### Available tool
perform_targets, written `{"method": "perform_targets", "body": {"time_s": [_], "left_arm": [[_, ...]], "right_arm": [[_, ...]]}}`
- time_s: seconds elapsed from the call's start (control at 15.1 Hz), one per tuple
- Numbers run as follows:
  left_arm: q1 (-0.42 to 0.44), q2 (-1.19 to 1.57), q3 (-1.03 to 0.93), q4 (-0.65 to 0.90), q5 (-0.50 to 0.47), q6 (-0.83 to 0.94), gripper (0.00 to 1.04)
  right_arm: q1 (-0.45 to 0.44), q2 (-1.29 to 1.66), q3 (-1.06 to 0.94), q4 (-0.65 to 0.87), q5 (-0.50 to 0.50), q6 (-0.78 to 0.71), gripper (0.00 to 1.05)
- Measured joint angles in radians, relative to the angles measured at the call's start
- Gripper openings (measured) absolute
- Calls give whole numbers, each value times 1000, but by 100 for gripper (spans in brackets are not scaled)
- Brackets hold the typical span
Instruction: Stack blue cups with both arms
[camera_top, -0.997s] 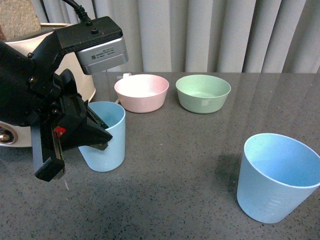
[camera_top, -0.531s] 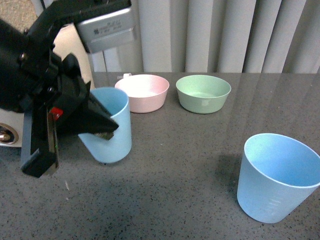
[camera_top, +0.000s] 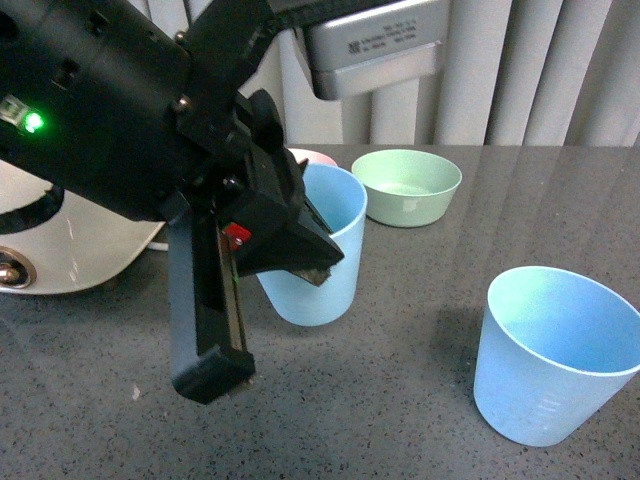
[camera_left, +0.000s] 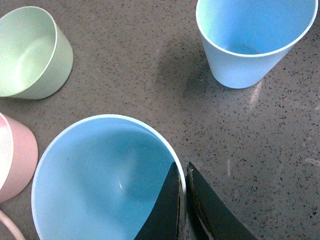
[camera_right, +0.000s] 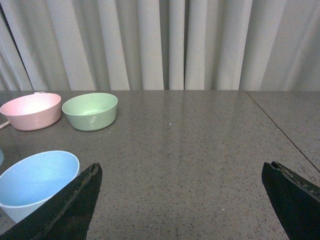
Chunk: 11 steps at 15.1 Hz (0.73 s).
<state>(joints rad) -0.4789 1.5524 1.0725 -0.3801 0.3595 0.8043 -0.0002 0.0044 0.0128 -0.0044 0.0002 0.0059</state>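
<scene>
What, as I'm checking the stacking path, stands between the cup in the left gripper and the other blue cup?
Nothing visible: bare table lies between the held cup and the other blue cup. The green bowl and pink bowl sit farther back.

A: Front camera sits on the body, looking across the table toward the curtain, left arm crowding its near side.
B: Left wrist camera peers straight down, tight over the left cup!
A: Right wrist camera rides low, facing the curtain too. All three catch the right cup and green bowl.
</scene>
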Motion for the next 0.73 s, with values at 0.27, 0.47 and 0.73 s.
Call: {"method": "perform_targets", "body": {"time_s": [0.27,0.47,0.73], "left_arm": [[-42,42,-12,1,-24,16,2],[-63,59,-14,0,-21,16,2],[-90,64,-23,-7,4,13,2]], "right_arm": [[0,0,0,0,0,0,98],[0,0,0,0,0,0,98],[0,0,0,0,0,0,98]]}}
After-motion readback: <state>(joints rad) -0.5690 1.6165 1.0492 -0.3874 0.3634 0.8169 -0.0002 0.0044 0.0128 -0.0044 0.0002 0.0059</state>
